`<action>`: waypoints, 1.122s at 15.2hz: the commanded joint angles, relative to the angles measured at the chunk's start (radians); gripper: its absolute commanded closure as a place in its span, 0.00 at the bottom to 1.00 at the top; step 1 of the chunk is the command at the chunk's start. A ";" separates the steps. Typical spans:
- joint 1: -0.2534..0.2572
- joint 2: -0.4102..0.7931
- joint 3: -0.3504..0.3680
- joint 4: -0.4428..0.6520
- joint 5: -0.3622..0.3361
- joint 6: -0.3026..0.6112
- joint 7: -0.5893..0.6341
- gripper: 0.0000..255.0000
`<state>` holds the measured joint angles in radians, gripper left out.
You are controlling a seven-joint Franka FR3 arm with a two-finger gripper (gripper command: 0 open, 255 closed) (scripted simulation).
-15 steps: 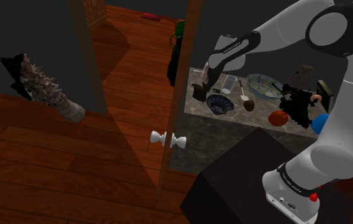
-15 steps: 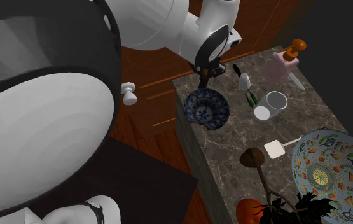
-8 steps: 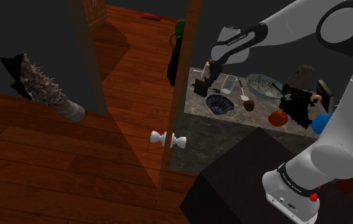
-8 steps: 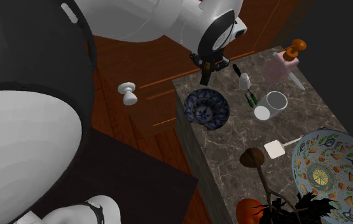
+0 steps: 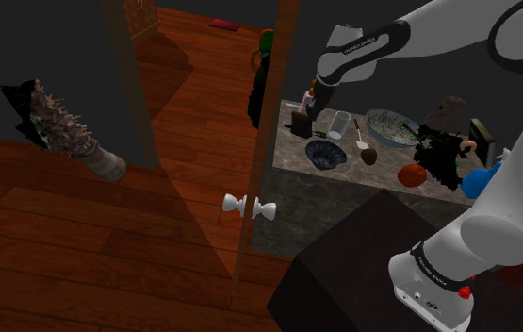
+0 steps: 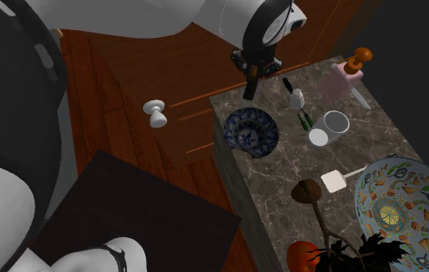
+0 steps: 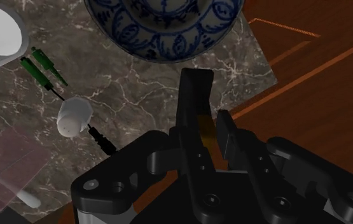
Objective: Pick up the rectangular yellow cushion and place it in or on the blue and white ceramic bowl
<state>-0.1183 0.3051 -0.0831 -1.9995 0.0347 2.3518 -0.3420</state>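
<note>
My black gripper [image 7: 209, 109] is shut on a thin yellow-brown cushion [image 7: 205, 131], of which just one edge strip shows between the fingers. In the shoulder view the gripper [image 5: 306, 108] hangs above the marble counter's left end with the cushion [image 5: 300, 120] as a dark block under it. The blue and white patterned bowl [image 5: 328, 155] sits on the counter just below and to the right. In the second exterior view the gripper [image 6: 250, 83] is above the counter edge, a short way from the bowl [image 6: 251, 131]; the same bowl [image 7: 162, 25] lies just beyond the fingertips.
On the marble counter [image 6: 282, 174] are a white cup [image 6: 335, 124], a green-handled tool [image 6: 304, 118], a small white piece [image 6: 297, 98], a pink clear block [image 6: 342, 79], a large colourful bowl [image 6: 406, 205] and a brown spoon [image 6: 308, 191]. A wooden door with white knobs [image 5: 250, 207] stands beside the counter.
The gripper has risen from the counter with the cushion clasped in it and has shifted slightly toward the shoulder view's right. The bowl and other objects have not moved.
</note>
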 commanded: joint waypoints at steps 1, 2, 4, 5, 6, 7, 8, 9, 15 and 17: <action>-0.001 -0.014 -0.001 0.012 -0.002 -0.026 -0.001 1.00; -0.001 -0.022 -0.002 0.016 -0.003 -0.038 0.000 1.00; 0.000 -0.032 -0.002 0.022 -0.004 -0.054 0.001 1.00; -0.008 -0.063 -0.008 -0.013 -0.005 -0.050 -0.013 1.00; -0.017 -0.094 -0.013 -0.047 -0.006 -0.047 -0.027 1.00; -0.025 -0.124 -0.020 -0.079 -0.007 -0.045 -0.041 1.00; -0.033 -0.154 -0.026 -0.111 -0.009 -0.043 -0.055 1.00; -0.041 -0.184 -0.033 -0.141 -0.011 -0.043 -0.069 1.00; -0.094 -0.358 -0.084 -0.298 -0.035 -0.058 -0.158 1.00; -0.108 -0.392 -0.099 -0.337 -0.042 -0.053 -0.182 1.00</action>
<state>-0.2213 -0.0747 -0.1767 -2.3211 -0.0055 2.2953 -0.5140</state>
